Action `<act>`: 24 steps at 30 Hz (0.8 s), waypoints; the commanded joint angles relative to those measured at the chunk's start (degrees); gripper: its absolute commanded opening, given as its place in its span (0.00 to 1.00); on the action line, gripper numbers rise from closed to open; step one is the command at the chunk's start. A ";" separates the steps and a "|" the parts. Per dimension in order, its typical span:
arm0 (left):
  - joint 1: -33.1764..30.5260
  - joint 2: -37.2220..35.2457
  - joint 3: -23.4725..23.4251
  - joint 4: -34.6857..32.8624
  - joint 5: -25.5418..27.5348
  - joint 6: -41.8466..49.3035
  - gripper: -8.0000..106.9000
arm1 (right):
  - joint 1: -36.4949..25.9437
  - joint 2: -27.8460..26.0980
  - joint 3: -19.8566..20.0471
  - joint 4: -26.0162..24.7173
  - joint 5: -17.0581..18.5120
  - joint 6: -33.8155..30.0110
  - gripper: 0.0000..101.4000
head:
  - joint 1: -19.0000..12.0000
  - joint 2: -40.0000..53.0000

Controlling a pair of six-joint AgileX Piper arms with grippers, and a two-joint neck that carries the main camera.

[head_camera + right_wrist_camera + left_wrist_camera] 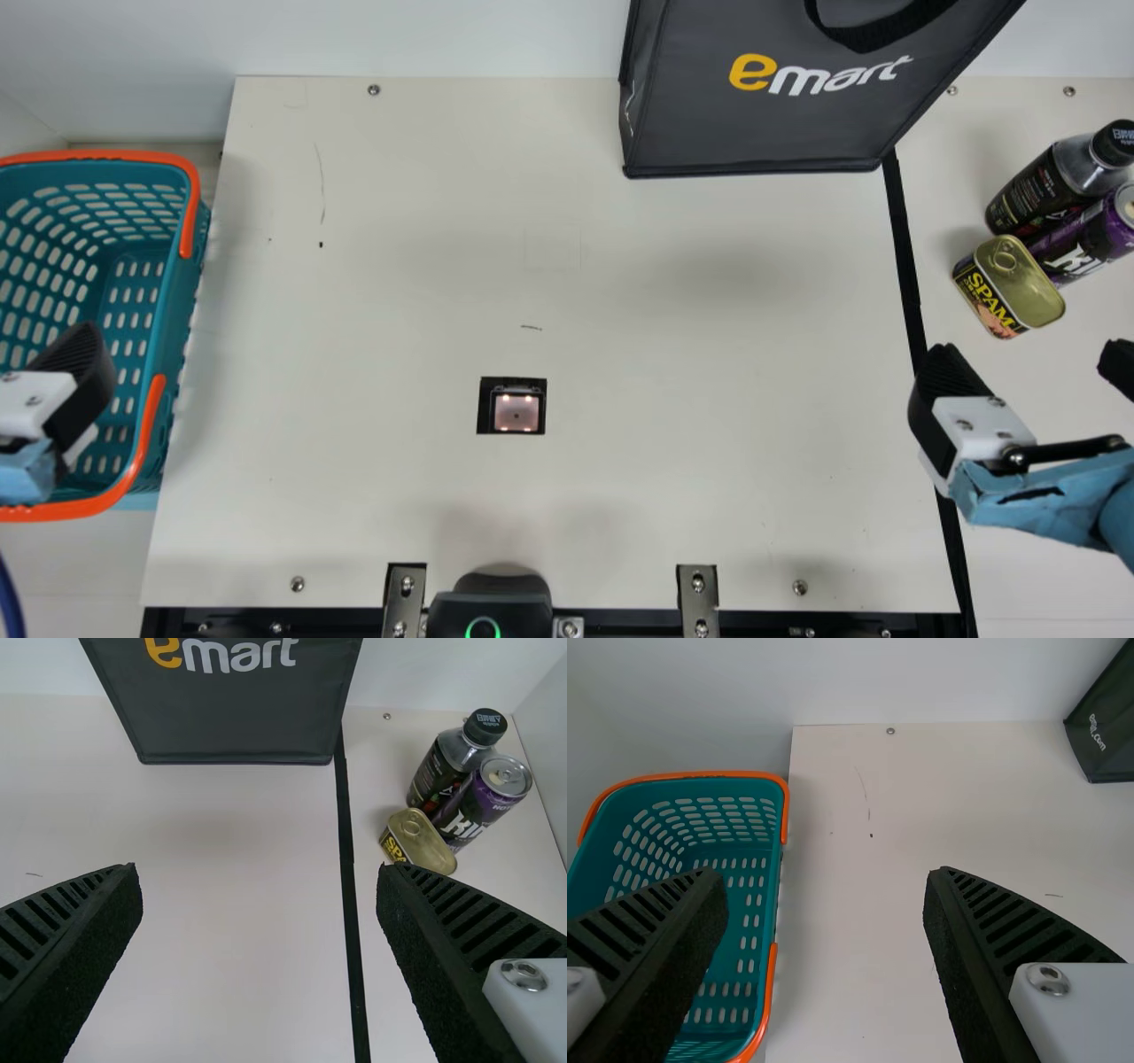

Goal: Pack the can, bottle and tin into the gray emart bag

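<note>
Main view: bag [753, 133] cut off at top; can [1088, 236] partly hidden.

The robot has black ribbed fingers [946, 377], white mounts [979, 430] with silver screws [1048, 979] and light-blue coverings [1019, 501].

Bag [762, 124]: matt dark fabric, smooth front
Handle [873, 34]: woven-looking cloth
Basket [197, 266]: smooth plastic
Tin [1032, 288]: shiny metal lid
Can [1085, 237]: glossy printed metal
Bottle [1032, 197]: clear, glossy plastic
Bench [399, 266]: smooth, softly matt
Brackets [697, 589]: bare metal
Jaws: rough-looking black sides, ribbed
</note>
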 commanded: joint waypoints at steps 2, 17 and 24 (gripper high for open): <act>0.00 0.00 0.00 0.00 0.00 0.00 0.85 | 0.00 0.00 0.00 0.00 0.00 0.00 0.90 | -4.53 -3.84; 0.00 0.00 0.00 0.00 0.00 0.00 0.85 | 0.00 0.00 0.00 0.00 -0.07 0.00 0.90 | -18.44 -18.24; 0.00 0.00 0.00 0.00 0.00 0.00 0.85 | 0.00 0.00 0.00 0.00 -0.07 0.00 0.90 | -18.44 -18.24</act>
